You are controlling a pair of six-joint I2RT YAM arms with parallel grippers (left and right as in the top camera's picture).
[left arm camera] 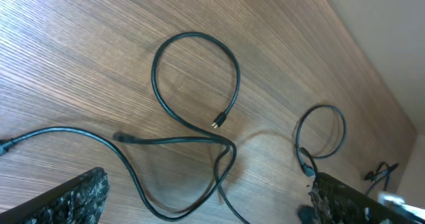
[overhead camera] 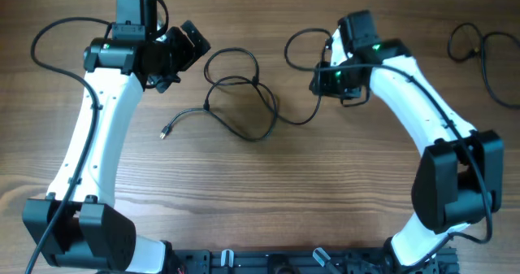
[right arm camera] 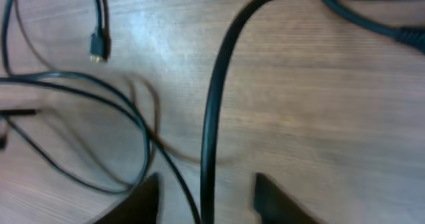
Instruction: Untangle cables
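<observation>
Hovering over the wooden table [overhead camera: 325, 193], the left gripper [left arm camera: 207, 187] gapes wide and empty with the looped, crossing cables [left arm camera: 192, 140] just ahead, while the right gripper [right arm camera: 206, 181], also parted, straddles one strand, seemingly lined up to pinch it.

Two arms, two end effectors, one counter, cables in two groups.
One left arm [overhead camera: 97, 119] and one right arm [overhead camera: 414, 95], each with one two-fingered end effector: left end effector [overhead camera: 185, 48], right end effector [overhead camera: 325, 80]. One wooden counter [overhead camera: 309, 193]. One tangle of cables [left arm camera: 229, 144] at mid-counter, at least two cords, exact number unclear. One separate cable [overhead camera: 487, 63] at the far right.
</observation>
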